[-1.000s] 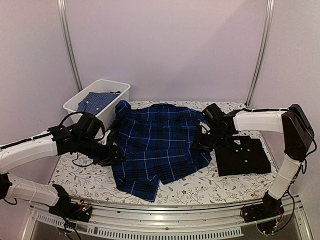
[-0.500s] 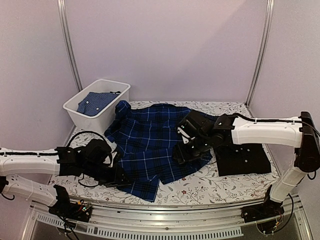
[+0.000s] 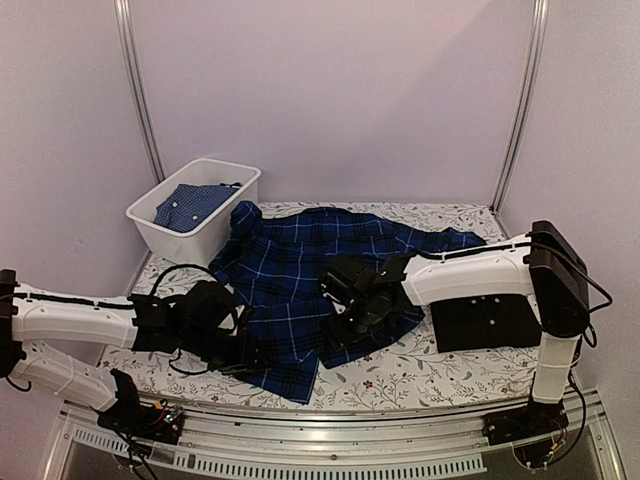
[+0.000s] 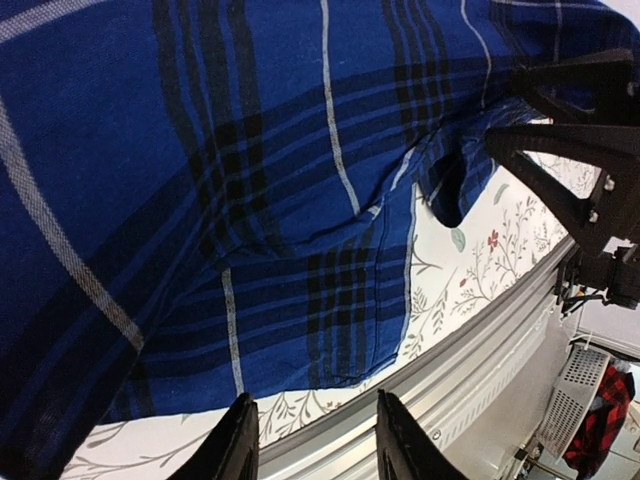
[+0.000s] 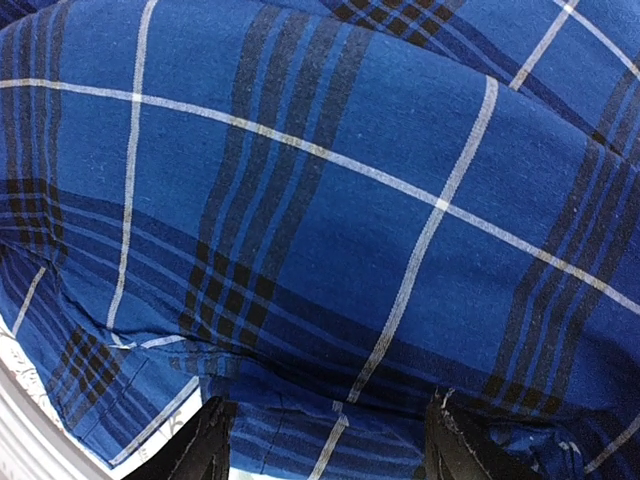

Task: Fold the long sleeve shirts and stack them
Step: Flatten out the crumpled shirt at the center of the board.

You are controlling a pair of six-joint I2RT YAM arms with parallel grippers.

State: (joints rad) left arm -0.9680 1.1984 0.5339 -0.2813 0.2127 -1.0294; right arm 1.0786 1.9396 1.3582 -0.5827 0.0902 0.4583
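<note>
The navy-and-blue plaid shirt (image 3: 290, 280) lies spread over the middle of the flowered table (image 3: 410, 375), with its hem toward the near edge. The black shirt (image 3: 490, 322) lies folded at the right. My left gripper (image 3: 250, 355) is low at the plaid shirt's near-left hem. In the left wrist view the left gripper (image 4: 315, 445) is open and empty, with the plaid shirt (image 4: 250, 200) just beyond its fingertips. My right gripper (image 3: 345, 330) hovers over the shirt's near-right part. Seen from the right wrist, the right gripper (image 5: 325, 450) is open, and the plaid shirt (image 5: 320, 200) fills the view.
A white bin (image 3: 150, 225) stands at the back left with a blue checked garment (image 3: 190, 203) inside. The metal front rail (image 4: 480, 360) runs close to the shirt's hem. The right arm (image 4: 580, 150) shows in the left wrist view.
Both arms came down to the plaid shirt's near hem. The right arm swung left, away from the black shirt. Both grippers opened.
</note>
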